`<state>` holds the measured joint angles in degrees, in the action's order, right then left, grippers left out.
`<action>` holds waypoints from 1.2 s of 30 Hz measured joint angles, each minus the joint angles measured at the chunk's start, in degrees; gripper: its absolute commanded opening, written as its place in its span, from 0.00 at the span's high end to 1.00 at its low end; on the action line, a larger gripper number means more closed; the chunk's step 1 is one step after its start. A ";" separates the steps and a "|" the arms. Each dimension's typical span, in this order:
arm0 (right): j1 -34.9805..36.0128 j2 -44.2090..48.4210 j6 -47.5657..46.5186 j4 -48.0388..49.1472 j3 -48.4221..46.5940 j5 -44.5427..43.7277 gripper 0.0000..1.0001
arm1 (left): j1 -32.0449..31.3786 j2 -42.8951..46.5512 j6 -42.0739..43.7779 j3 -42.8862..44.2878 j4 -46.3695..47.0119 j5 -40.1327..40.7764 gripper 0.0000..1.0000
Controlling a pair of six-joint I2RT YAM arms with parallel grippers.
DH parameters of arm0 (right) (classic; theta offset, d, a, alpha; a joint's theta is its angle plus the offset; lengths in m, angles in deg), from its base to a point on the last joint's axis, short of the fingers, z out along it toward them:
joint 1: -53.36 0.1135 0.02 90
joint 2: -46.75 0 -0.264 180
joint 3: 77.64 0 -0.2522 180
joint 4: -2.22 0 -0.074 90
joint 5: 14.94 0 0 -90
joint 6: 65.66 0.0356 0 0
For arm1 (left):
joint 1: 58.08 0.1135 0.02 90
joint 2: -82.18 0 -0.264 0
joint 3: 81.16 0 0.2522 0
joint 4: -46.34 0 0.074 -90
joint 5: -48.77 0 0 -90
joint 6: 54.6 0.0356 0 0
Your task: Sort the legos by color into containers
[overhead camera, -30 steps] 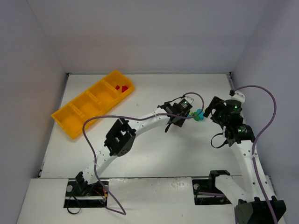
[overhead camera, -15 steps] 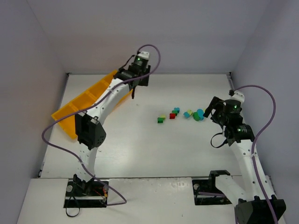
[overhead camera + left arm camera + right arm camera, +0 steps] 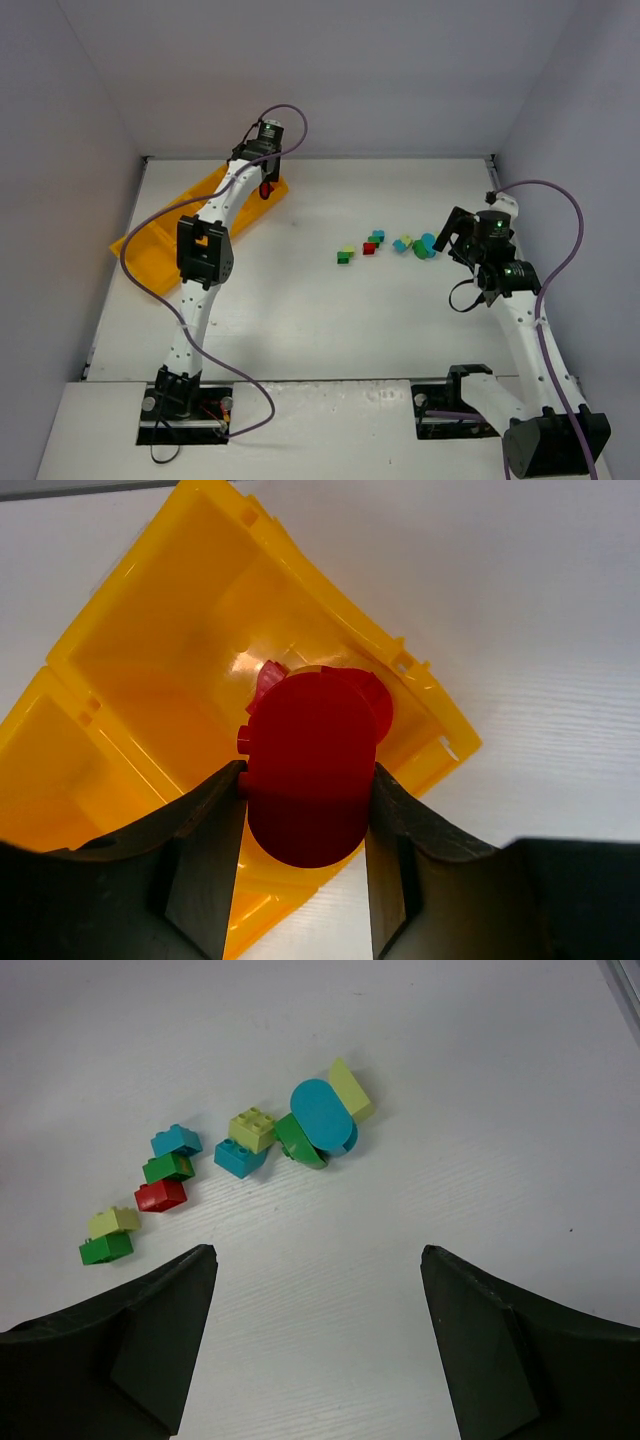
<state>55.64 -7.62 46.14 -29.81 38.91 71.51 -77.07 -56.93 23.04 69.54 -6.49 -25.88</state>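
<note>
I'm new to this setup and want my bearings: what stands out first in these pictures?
A rounded red brick is clamped in the left gripper above the far end compartment of the yellow-orange tray, at the table's far left. Right of centre, a loose cluster of green, blue, yellow-green and red legos lies before the open right gripper.

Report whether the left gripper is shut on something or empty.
Shut on a rounded red lego: both fingers of the left gripper press its sides, above the yellow tray.

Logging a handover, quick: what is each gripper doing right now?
Left gripper: closed on a red lego.
Right gripper: open, holding nothing.
</note>
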 measured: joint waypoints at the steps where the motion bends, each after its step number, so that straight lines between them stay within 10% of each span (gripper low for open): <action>1: 0.00 -0.04 -0.02 0.00 0.00 0.00 0.20 | 0.24 -0.76 0.13 0.35 0.07 0.02 0.71; 13: 0.00 -1.46 -0.81 0.02 0.00 1.27 0.20 | 2.45 -1.68 1.55 0.63 2.19 0.85 0.36; 27: 0.00 -1.68 -0.92 0.07 0.00 3.15 0.24 | 0.37 9.86 0.52 -9.51 3.41 -4.04 0.36; 36: 0.00 -3.17 -0.46 0.59 0.00 4.35 0.24 | -14.47 19.85 -10.51 -12.28 2.21 -9.20 0.36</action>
<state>55.64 -10.79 45.68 -29.22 38.91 75.86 -91.53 -37.08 12.53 57.26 -4.28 -35.08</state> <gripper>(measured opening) 0.757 0.641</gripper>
